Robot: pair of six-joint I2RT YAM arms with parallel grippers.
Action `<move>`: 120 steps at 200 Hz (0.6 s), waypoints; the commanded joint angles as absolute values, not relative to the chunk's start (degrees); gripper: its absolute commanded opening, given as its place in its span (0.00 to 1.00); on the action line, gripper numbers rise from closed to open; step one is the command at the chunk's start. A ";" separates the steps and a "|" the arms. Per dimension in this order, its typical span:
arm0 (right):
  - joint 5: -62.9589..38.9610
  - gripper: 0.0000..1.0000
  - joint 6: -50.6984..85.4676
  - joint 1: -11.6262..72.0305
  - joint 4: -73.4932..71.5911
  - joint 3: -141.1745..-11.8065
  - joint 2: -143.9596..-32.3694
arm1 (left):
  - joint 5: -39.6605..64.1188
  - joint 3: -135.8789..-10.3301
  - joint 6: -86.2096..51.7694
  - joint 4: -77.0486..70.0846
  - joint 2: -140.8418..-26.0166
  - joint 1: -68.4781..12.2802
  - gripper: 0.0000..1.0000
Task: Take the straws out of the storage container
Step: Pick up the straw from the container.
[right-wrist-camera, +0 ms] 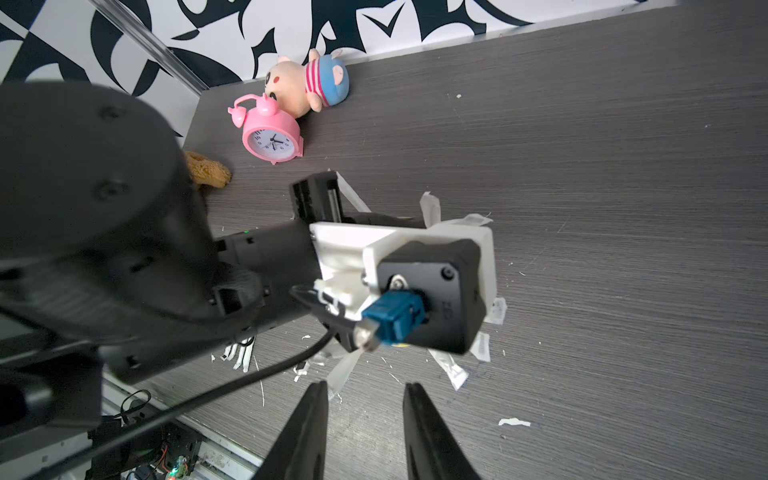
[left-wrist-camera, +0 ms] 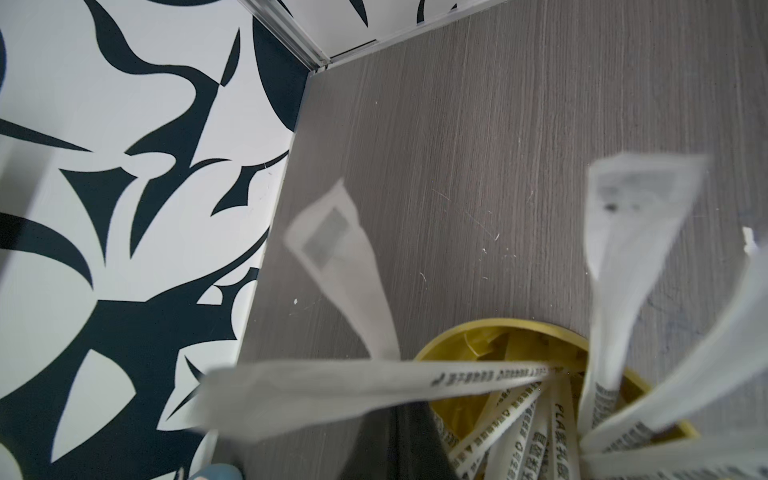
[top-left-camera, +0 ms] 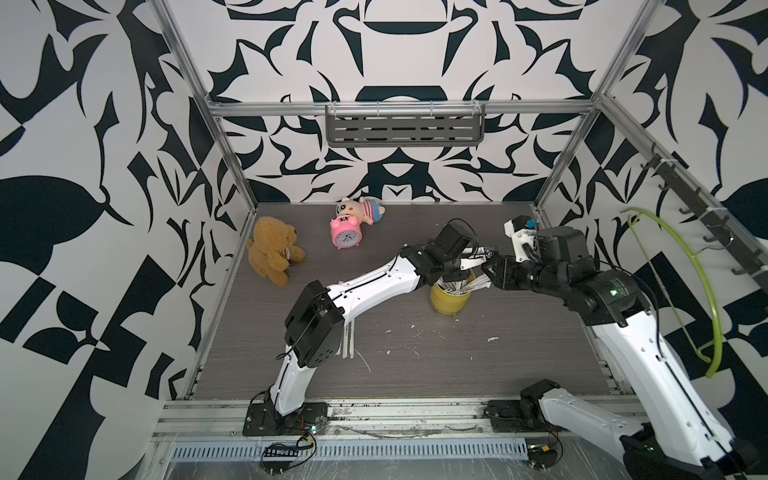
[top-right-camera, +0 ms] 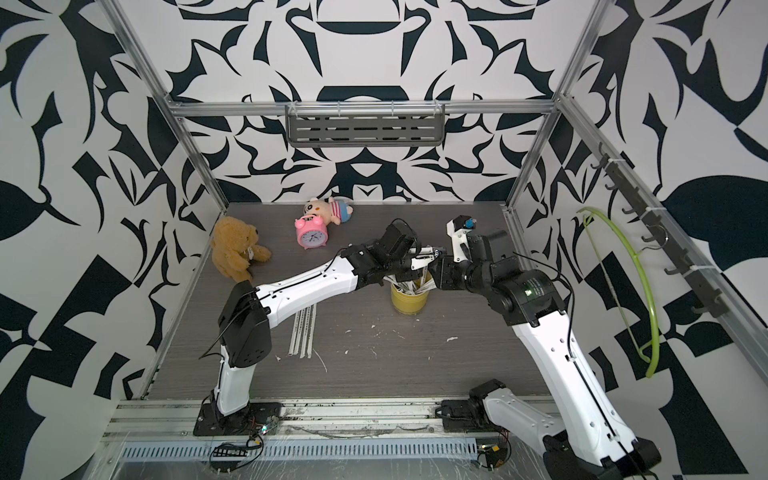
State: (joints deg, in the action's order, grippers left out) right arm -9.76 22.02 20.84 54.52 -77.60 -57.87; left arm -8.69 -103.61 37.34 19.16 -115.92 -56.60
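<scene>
Fanning from the storage container (top-left-camera: pixel 449 301) toward three o'clock, the straws (left-wrist-camera: pixel 374 384) look light and floppy, suiting a pinch near their tops; left gripper (top-left-camera: pixel 452 275) fingers closed, right gripper (right-wrist-camera: pixel 361 432) fingers apart, empty.

Both top views are looking down from high in front over the whole table (top-left-camera: pixel 457 365), the left wrist camera is peering closely into the yellow cup (left-wrist-camera: pixel 482 340), while the right wrist camera is facing the pink alarm clock (right-wrist-camera: pixel 272 139) they also show.
</scene>
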 commanded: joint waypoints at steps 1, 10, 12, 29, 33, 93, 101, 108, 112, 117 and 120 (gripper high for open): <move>-9.06 0.35 22.33 20.74 52.40 -78.32 -56.78 | -7.32 -103.05 34.20 16.90 -114.82 -55.82 0.00; -9.10 0.35 22.33 20.74 52.44 -78.24 -56.65 | -7.49 -102.85 33.13 16.04 -114.45 -55.65 0.00; -9.09 0.35 22.33 20.74 52.40 -78.23 -56.61 | -7.59 -102.95 32.89 15.94 -114.37 -55.57 0.00; -9.19 0.35 22.32 20.74 52.40 -78.23 -56.43 | -8.32 -103.92 31.21 16.03 -114.27 -55.07 0.00; -9.19 0.35 22.32 20.74 52.44 -78.22 -56.36 | -8.40 -104.06 30.95 16.20 -114.30 -54.98 0.00; -9.16 0.33 22.50 20.74 51.47 -78.05 -55.27 | -3.40 -99.38 27.03 10.05 -108.77 -54.76 0.00; -9.10 0.33 22.50 20.74 51.27 -77.97 -54.90 | -2.90 -98.01 26.64 8.30 -107.44 -54.76 0.00; -9.02 0.33 22.51 20.74 51.12 -77.98 -54.61 | -2.83 -96.89 26.10 6.66 -106.21 -54.76 0.00; -8.98 0.33 22.58 20.73 50.98 -77.99 -54.44 | -2.73 -96.18 25.94 5.82 -105.61 -54.76 0.00; -9.01 0.33 22.57 20.74 50.93 -77.97 -54.33 | -2.55 -95.34 25.84 4.64 -104.95 -54.76 0.00; -8.97 0.32 22.59 20.71 50.83 -77.99 -54.20 | -2.41 -94.83 25.93 4.01 -104.54 -54.76 0.00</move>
